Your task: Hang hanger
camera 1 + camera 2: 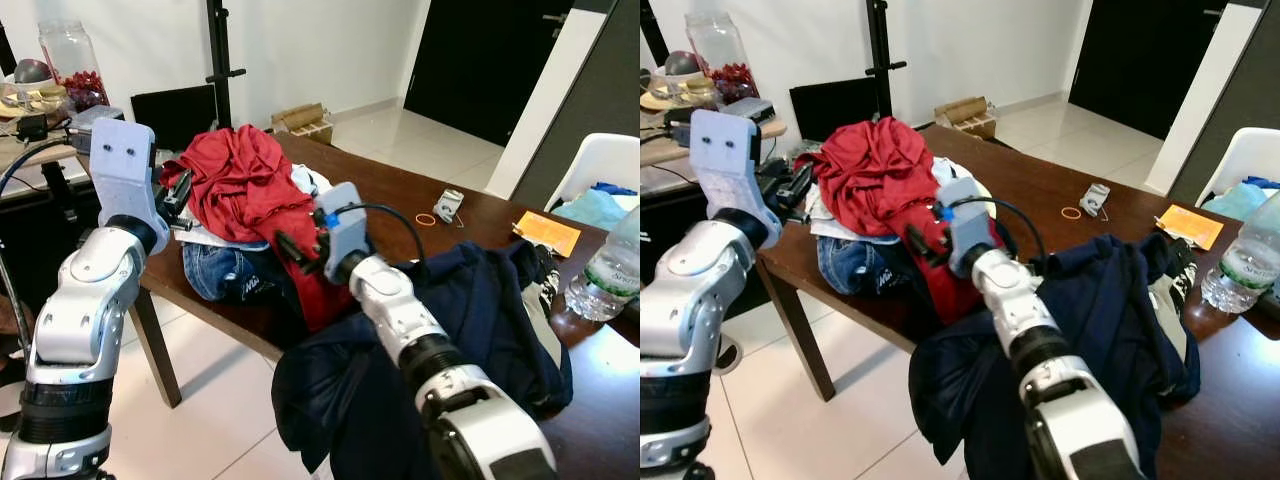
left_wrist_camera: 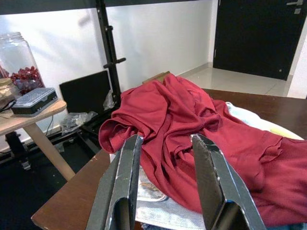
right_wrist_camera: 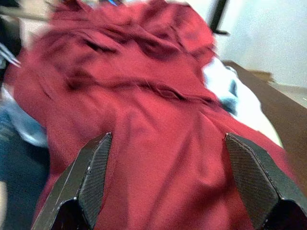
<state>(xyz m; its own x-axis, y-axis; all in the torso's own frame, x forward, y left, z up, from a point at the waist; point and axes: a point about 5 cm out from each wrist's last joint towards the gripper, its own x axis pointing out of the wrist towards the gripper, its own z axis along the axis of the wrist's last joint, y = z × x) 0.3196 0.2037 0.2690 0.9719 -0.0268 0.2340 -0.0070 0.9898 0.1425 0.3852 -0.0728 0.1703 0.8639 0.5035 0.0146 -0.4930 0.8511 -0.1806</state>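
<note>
A crumpled red garment [image 1: 240,180] tops a pile of clothes on the dark wooden table [image 1: 390,190], over blue jeans [image 1: 215,270] and a white cloth [image 1: 310,180]. Part of the red cloth hangs down the pile's side. My left gripper [image 1: 178,195] is at the pile's left side, open, its fingers [image 2: 127,177] pointing at the red garment [image 2: 201,124] without touching it. My right gripper [image 1: 295,250] is open wide just in front of the hanging red cloth [image 3: 144,120]. A navy garment [image 1: 480,300] lies draped under my right arm.
A water bottle [image 1: 612,265], an orange paper [image 1: 548,232], a rubber band [image 1: 426,219] and a small grey object [image 1: 450,205] lie on the table's right half. A white chair [image 1: 600,165] stands behind. At left are a black stand pole [image 1: 217,60] and a side table with a glass jar [image 1: 72,65].
</note>
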